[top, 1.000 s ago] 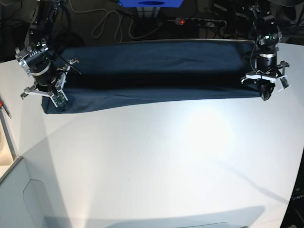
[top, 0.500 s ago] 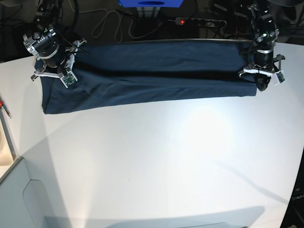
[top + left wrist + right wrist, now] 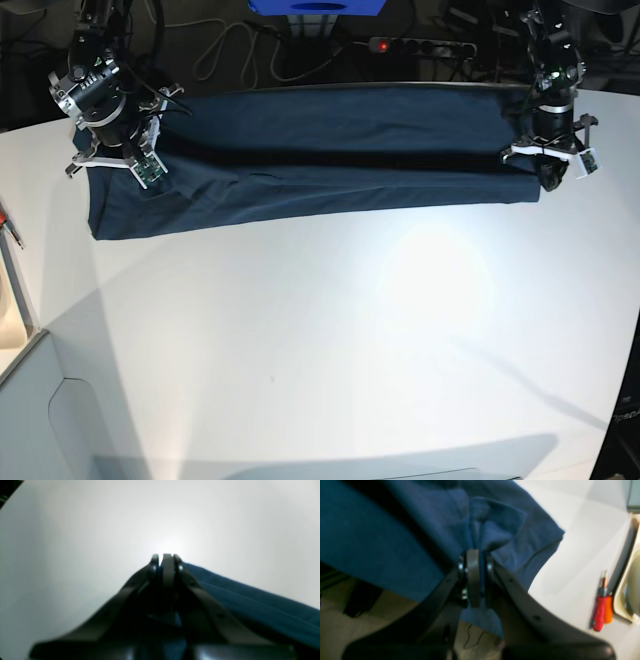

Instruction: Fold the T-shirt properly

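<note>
Now, compared with a second ago, my right pincer (image 3: 150, 176) has moved inward from the T-shirt's outer end and back toward the table edge nearest my arms, while my left pincer (image 3: 551, 178) has shifted only slightly; the right is now nearly still, but the left is still moving. The T-shirt (image 3: 330, 192) spans the white table (image 3: 320, 340) along that edge, with a flap spread beyond my right fingertips. This suggests, in my judgement, that a fold is being drawn over and is not yet settled. Right pincer: closed, gripping a bunched pleat of navy cloth. Left pincer: closed, with the cloth's margin apparently pinched at the tips. Likely next step: lay the fold down evenly, since the bunching at right may leave a crease
</note>
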You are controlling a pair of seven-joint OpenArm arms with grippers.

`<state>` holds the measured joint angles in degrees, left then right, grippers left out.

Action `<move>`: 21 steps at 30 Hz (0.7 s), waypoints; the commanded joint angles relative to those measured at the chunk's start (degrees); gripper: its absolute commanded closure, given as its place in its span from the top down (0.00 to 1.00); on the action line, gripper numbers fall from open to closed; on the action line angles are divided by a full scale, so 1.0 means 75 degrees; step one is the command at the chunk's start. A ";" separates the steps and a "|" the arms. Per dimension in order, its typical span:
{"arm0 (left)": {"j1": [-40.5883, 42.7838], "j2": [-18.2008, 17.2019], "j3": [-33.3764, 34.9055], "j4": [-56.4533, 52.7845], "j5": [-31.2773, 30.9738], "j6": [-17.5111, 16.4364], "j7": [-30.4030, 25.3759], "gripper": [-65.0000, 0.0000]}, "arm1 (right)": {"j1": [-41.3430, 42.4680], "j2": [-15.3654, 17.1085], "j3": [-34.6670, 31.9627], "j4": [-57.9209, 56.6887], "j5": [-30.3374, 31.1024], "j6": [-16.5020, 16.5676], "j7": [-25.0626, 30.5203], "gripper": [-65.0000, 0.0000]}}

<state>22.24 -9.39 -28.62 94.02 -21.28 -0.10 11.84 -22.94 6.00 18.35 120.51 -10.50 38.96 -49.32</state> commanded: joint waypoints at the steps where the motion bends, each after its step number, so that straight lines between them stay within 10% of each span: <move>1: -0.0017 -0.0090 -0.0034 0.0036 -0.0017 0.0019 -0.0189 0.00 | -0.0100 0.0062 0.0009 0.0137 0.0011 0.0139 0.0100 0.00; 21: 0.0053 -0.0008 -0.0023 -0.0304 -0.0076 0.0019 -0.0189 0.00 | -0.0171 0.0026 0.0373 -0.0003 -0.0012 0.0139 0.0088 0.01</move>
<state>22.55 -8.99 -28.62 90.74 -21.69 -0.14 11.86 -24.18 5.78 20.95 119.57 -10.48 38.96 -49.12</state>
